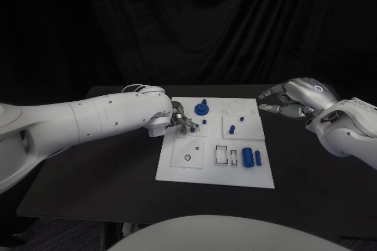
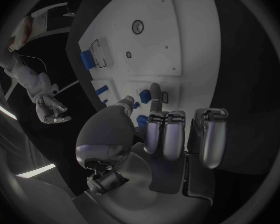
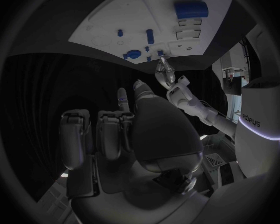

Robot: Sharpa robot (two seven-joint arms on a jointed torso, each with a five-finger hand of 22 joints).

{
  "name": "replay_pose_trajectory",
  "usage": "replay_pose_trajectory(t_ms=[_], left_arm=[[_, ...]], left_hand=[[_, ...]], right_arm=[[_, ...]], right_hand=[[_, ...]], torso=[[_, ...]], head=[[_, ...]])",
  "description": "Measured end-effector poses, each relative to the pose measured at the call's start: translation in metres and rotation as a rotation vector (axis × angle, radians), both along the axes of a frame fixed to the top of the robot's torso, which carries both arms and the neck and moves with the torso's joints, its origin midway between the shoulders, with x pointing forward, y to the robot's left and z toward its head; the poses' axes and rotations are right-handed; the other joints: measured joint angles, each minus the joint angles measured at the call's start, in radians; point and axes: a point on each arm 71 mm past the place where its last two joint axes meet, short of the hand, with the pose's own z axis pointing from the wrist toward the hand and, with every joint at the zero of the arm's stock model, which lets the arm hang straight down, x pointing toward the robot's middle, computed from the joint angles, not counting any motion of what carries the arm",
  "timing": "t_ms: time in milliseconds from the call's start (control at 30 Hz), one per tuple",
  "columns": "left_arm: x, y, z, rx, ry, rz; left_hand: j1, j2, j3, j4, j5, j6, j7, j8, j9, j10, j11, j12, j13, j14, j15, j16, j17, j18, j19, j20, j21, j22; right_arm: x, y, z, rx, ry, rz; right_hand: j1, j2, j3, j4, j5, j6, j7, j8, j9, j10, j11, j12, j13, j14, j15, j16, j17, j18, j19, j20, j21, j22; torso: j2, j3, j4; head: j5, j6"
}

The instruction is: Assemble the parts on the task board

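The white task board (image 1: 174, 169) lies mid-table. My left hand (image 1: 182, 123) reaches over its far left part. Thumb and forefinger (image 2: 155, 92) are above a small blue part (image 2: 144, 95) standing on the board, and the other fingers are curled in. Just beyond the hand stands a blue knob-shaped part (image 1: 202, 108). A blue peg (image 1: 232, 129) stands upright near the board's middle. A thick blue cylinder (image 1: 248, 157) and a thin one (image 1: 257, 158) lie at the board's right edge. My right hand (image 1: 295, 101) hovers off the board's far right corner, fingers loosely bent and apart, holding nothing.
The board (image 2: 177, 45) also carries two rectangular slots (image 1: 222, 154), a round hole (image 1: 187, 157) and a faint ring outline (image 1: 236, 105). The black table (image 1: 94, 175) spreads bare on both sides of the board. A dark curtain hangs behind.
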Motion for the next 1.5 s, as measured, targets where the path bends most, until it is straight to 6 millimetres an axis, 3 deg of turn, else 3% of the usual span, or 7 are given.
replay_pose_trajectory(t_ms=[333,567,767,1000,1133,1267,1500], left_arm=[[0.013,0.022,0.054,-0.025,-0.122,0.036],[0.024,0.028,0.073,-0.034,-0.167,0.042],[0.036,0.028,0.076,-0.011,-0.203,0.023],[0.05,0.037,0.071,0.048,-0.242,0.016],[0.056,0.042,0.065,0.068,-0.252,0.019],[0.06,0.044,0.059,0.08,-0.256,0.019],[0.062,0.043,0.049,0.097,-0.245,0.014]], left_hand=[[0.079,0.004,-0.019,0.011,0.27,-0.025,-0.014,0.075,0.13,0.0,-0.014,0.0,0.0,-0.001,-0.015,0.0,0.0,0.0,0.001,-0.014,0.005,0.0],[0.193,-0.005,0.051,-0.059,0.375,-0.03,-0.021,0.073,0.142,-0.002,-0.027,0.0,0.0,0.0,-0.028,0.0,0.0,0.0,0.002,-0.023,0.023,0.0],[0.2,-0.018,0.104,-0.058,0.328,-0.018,-0.011,-0.036,0.035,-0.002,-0.026,0.0,0.0,0.0,-0.028,0.0,0.0,0.0,0.002,-0.023,0.023,0.0],[0.208,-0.043,0.149,-0.06,0.271,-0.19,0.087,-0.208,-0.308,0.0,0.061,0.0,0.0,0.0,0.044,0.0,0.001,0.0,0.003,0.033,0.013,0.0],[0.213,-0.048,0.144,-0.084,0.235,-0.252,0.1,-0.206,-0.419,0.001,0.071,0.0,0.0,0.0,0.058,0.0,0.001,0.0,0.004,0.044,0.013,0.0],[0.205,-0.041,0.13,-0.083,0.23,-0.086,0.068,-0.138,-0.441,-0.001,0.051,0.0,0.0,0.0,0.046,0.0,0.001,0.0,0.004,0.044,0.013,0.0],[0.129,-0.033,0.045,-0.044,0.133,-0.017,0.012,0.029,-0.237,0.0,0.003,0.0,0.0,0.002,0.002,0.0,0.001,0.0,0.004,0.003,0.013,0.0]], right_arm=[[0.0,-0.004,0.0,-0.003,0.004,-0.009],[0.0,-0.004,-0.001,-0.006,0.007,-0.012],[0.0,-0.005,-0.003,-0.009,0.013,-0.014],[0.0,-0.006,-0.004,-0.012,0.019,-0.016],[-0.001,-0.006,-0.004,-0.013,0.021,-0.016],[-0.001,-0.006,-0.004,-0.014,0.023,-0.015],[-0.001,-0.005,-0.005,-0.016,0.028,-0.014]], right_hand=[[0.0,0.0,0.0,0.0,0.024,0.0,0.0,-0.006,-0.001,0.0,0.0,0.0,0.0,0.0,0.0,0.0,0.0,0.0,0.0,0.0,0.0,0.0],[0.0,0.0,0.0,0.0,0.024,0.0,0.0,-0.006,-0.001,0.0,0.0,0.001,0.0,0.0,0.0,0.0,0.0,0.0,0.0,0.0,0.0,0.0],[0.0,0.0,0.0,0.0,0.028,0.0,0.0,-0.006,-0.001,0.0,0.0,0.001,0.0,0.0,0.0,0.0,0.0,0.0,0.0,0.0,0.0,0.0],[0.004,-0.004,0.0,0.0,0.028,0.0,0.0,-0.006,-0.001,0.0,0.0,0.001,0.0,0.0,0.0,0.0,0.0,0.0,0.0,0.0,0.0,0.0],[0.005,-0.002,0.0,0.0,0.028,0.0,0.0,-0.006,-0.001,0.0,0.0,0.001,0.0,0.0,0.0,0.0,0.0,0.0,0.0,0.0,0.0,0.0],[0.007,-0.001,0.0,0.0,0.035,0.0,0.0,-0.006,-0.002,0.0,0.0,-0.003,0.001,0.0,0.0,0.0,0.0,0.0,0.0,0.0,0.0,0.0],[0.013,0.006,0.0,0.0,0.055,0.004,0.004,-0.007,-0.003,-0.002,0.002,-0.002,0.001,0.0,0.0,0.0,0.0,0.0,0.0,0.0,0.0,0.0]], torso=[[-0.001,0.0,0.0006],[-0.002,0.0017,0.0001],[0.0,0.0018,-0.0001],[0.001,0.0012,-0.0007],[0.003,-0.0005,-0.0022],[0.007,-0.0015,-0.0063],[0.013,-0.0035,-0.0122]], head=[[0.001,0.0],[0.014,0.0],[0.011,0.0],[0.005,0.0],[0.005,0.0],[0.011,0.0],[0.014,0.0]])
